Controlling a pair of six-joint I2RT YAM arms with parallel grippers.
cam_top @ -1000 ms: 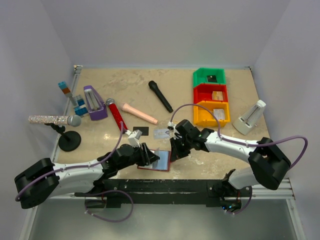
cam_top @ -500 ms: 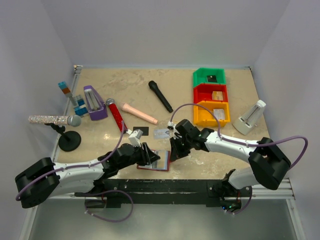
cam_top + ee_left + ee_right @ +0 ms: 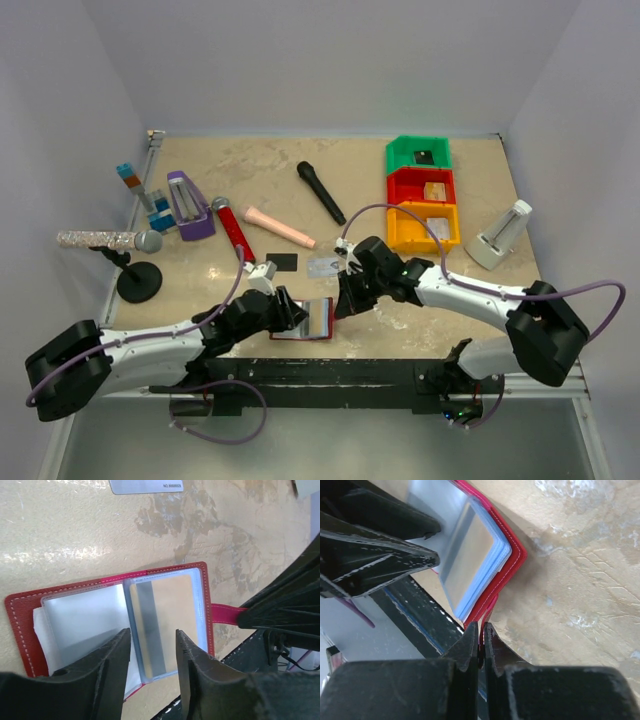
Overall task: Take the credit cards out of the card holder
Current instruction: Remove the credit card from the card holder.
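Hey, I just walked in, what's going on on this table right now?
Two robot arms are working on an open red card holder. The right gripper has its jaws shut on the holder's red tab, while the left gripper hangs with jaws apart over a sleeve with a card inside. A black card and a silver card already lie on the table beyond it.

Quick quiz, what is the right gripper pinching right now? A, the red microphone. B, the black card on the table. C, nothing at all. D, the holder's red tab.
D: in the right wrist view the right gripper is shut on the red tab that sticks out from the edge of the open holder.
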